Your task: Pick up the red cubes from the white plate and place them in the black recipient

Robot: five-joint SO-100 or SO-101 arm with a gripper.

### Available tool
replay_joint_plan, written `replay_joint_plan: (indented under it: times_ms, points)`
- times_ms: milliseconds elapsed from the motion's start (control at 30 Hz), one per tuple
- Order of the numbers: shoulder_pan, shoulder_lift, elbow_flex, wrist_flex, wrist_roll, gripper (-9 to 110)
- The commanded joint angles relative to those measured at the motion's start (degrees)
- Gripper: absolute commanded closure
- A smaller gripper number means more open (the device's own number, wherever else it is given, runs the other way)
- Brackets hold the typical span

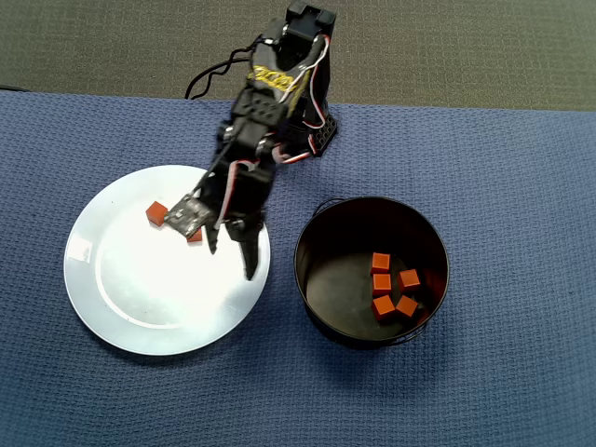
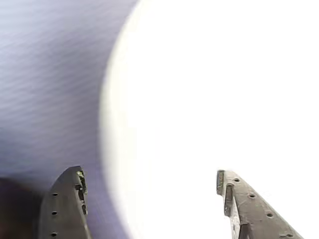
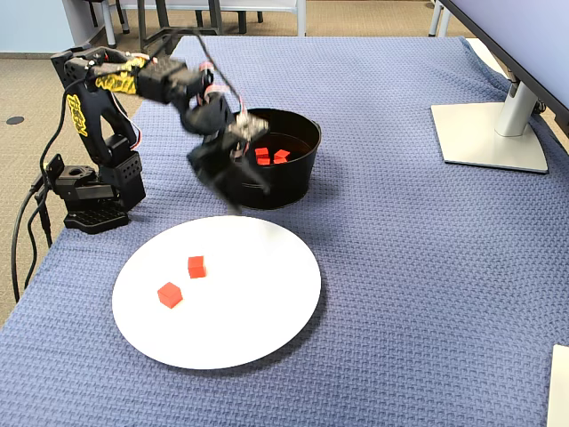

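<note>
Two red cubes lie on the white plate (image 1: 140, 298): one (image 1: 156, 213) in plain sight and one (image 1: 195, 236) half hidden under the arm. In the fixed view they (image 3: 196, 266) (image 3: 169, 294) sit on the left half of the plate (image 3: 249, 302). The black recipient (image 1: 317, 279) stands right of the plate with several red cubes (image 1: 389, 287) inside. My gripper (image 1: 231, 261) hovers over the plate's edge nearest the recipient, open, with nothing between its fingers. The wrist view shows both fingertips (image 2: 70, 199) apart over the glaring white plate (image 2: 224, 99) and blue cloth.
A blue woven cloth (image 3: 427, 267) covers the table. The arm's base (image 3: 89, 191) stands at the far left in the fixed view, with cables trailing off it. A monitor's grey stand (image 3: 489, 133) sits at the back right. A white corner (image 3: 560, 382) shows bottom right.
</note>
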Motion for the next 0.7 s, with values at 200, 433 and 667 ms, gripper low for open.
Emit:
replay_joint_plan:
  times_ms: [200,433,667]
  points:
    - [7.6,-3.7,2.4,-7.6,-5.2,76]
    - [12.6,-4.6,-0.9,-4.3,14.1,78]
    - [19.6,-7.2,-7.2,3.0,27.5,79]
